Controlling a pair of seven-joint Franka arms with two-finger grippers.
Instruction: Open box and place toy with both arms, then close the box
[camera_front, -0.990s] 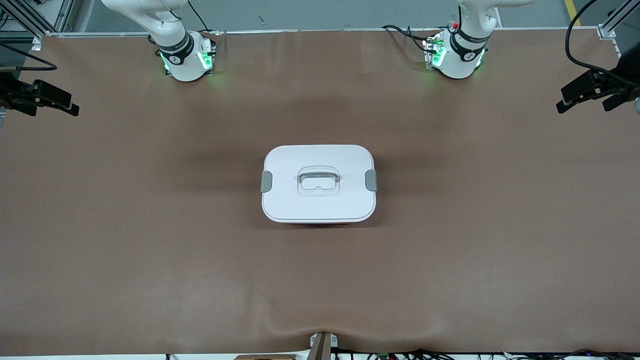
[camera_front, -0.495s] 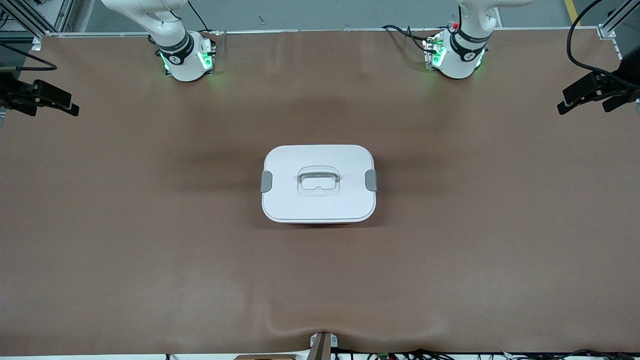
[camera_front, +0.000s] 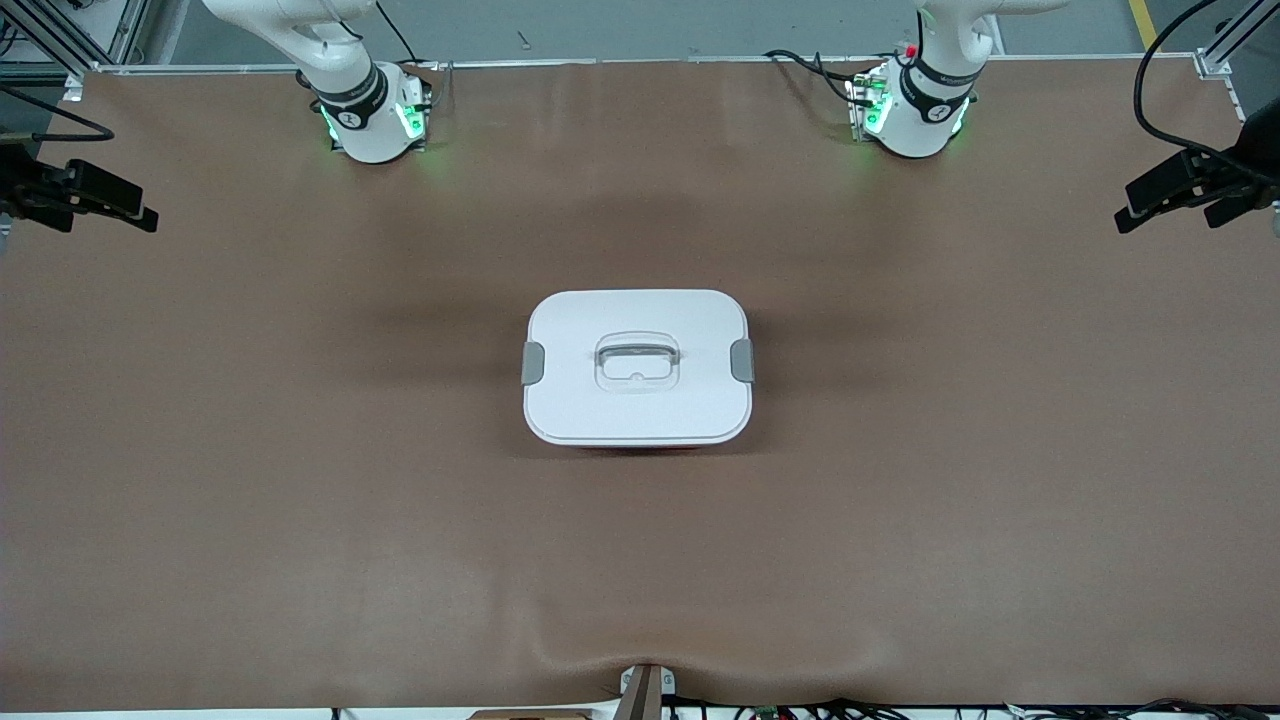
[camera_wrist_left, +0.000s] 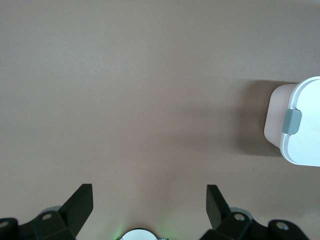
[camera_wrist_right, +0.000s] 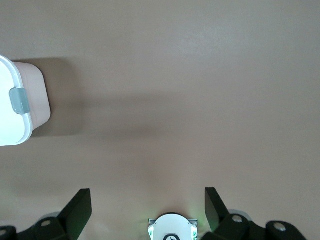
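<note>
The box (camera_front: 637, 400) stands in the middle of the table, its white lid on. A grey clip (camera_front: 533, 363) sits at one end, another clip (camera_front: 742, 360) at the other, and the recessed handle (camera_front: 637, 357) is at the centre. Its pink wall shows under the lid in both wrist views, box (camera_wrist_left: 300, 125) and box (camera_wrist_right: 20, 107). The toy is out of view. My left gripper (camera_front: 1162, 222) (camera_wrist_left: 149, 189) hangs open, high over its end of the table. My right gripper (camera_front: 108, 225) (camera_wrist_right: 147, 191) hangs open over the other end. Both are well away from the box and hold nothing.
A brown mat (camera_front: 300, 450) covers the whole table. The right arm's base (camera_front: 375, 120) and the left arm's base (camera_front: 915, 115) stand along the edge farthest from the front camera. A small bracket (camera_front: 645, 690) and cables sit at the nearest edge.
The left gripper has drifted very slightly at its end of the table. The box and the right gripper have not moved.
</note>
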